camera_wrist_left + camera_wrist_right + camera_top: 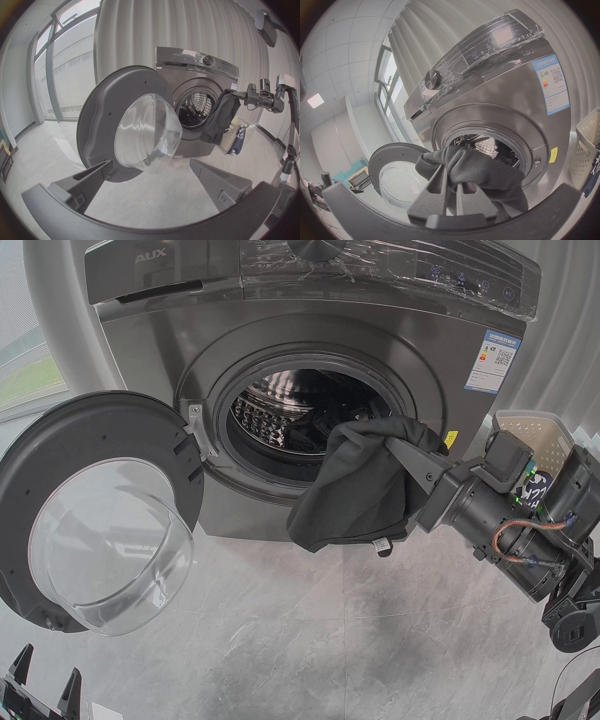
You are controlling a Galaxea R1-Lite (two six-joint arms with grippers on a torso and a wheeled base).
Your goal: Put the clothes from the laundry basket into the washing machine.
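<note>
Item: black garment (356,490), held by the right gripper (397,446), whose two fingers are pressed together on a bunched fold at the cloth's top edge. Location: in front of the lower right part of the drum opening (300,421) of the washing machine (156,346). The pinched fold is level with the mouth, and the rest hangs down past the front panel toward the floor, so the long axis runs near vertical. Whether the cloth touches the rim cannot be told. Bearing: from the fingers the drum lies ahead and to the robot's left. The coming move will likely have to carry the pinch inward through the mouth so the hanging tail follows over the lip (the tail is the part most likely to catch outside). Contents of drum: some dark cloth (312,427) already inside. Door (81,427): swung fully open to the left, away from the garment. Left gripper (49,664): low, near the door, fingers spread and holding nothing, well apart from the garment; the right arm is by far the nearer. Laundry basket (537,434): just beside the machine on the right, a dark printed garment (536,490) in it.
</note>
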